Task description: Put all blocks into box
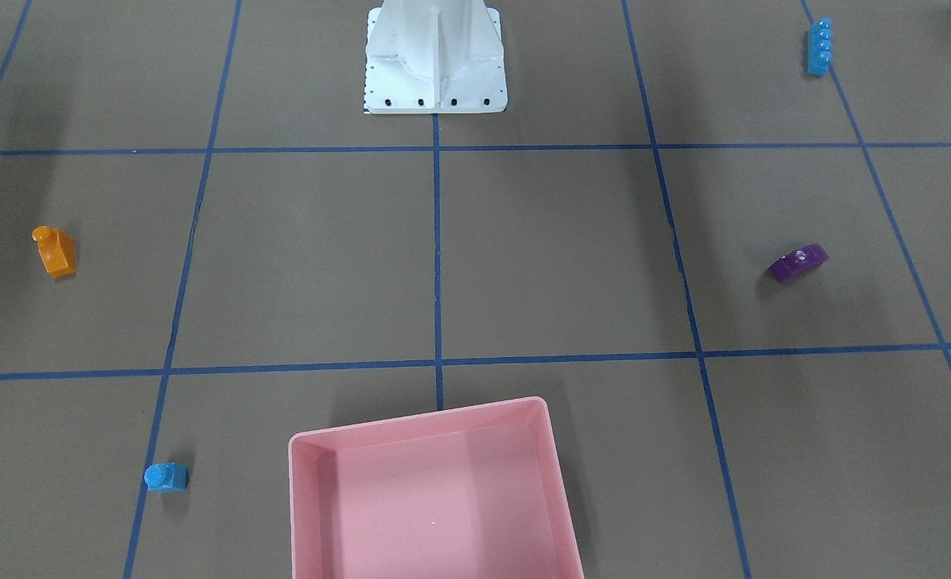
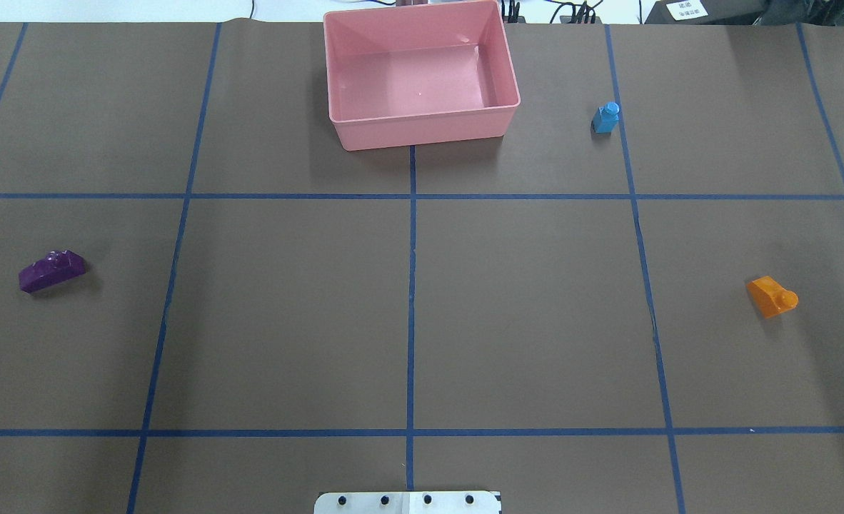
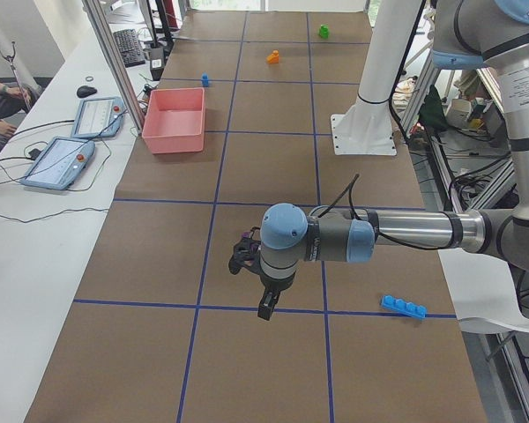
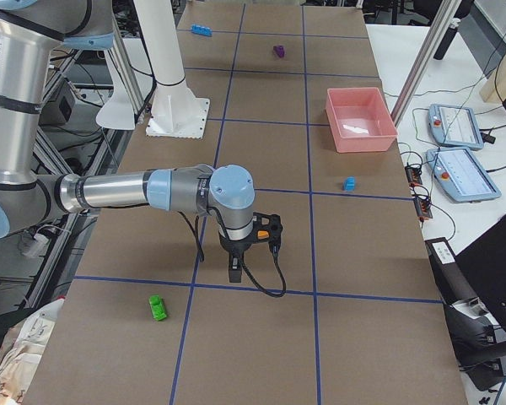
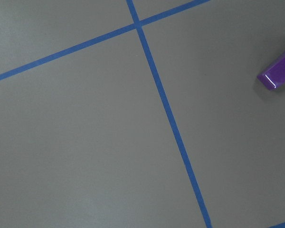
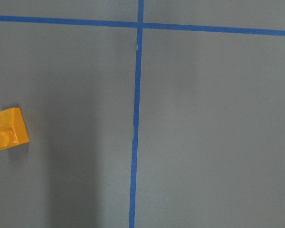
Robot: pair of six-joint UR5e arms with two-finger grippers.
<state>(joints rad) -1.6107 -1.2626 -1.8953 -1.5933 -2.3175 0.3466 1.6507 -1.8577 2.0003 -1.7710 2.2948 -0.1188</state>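
Five toy bricks dot the table: one orange brick [image 1: 55,252] at the front-facing frame's left, one small blue brick [image 1: 166,477] lower left, one purple brick [image 1: 798,263] at right, one long blue brick [image 1: 819,47] upper right, and one green brick [image 4: 158,307] in the lower left of the right-side view. There is one pink tray [image 2: 422,132]. Two robot arms, the left arm [image 3: 397,236] and the right arm [image 4: 126,191], share one white pedestal [image 1: 435,72]; two tablets [image 3: 57,163] lie at the left-side view's left.
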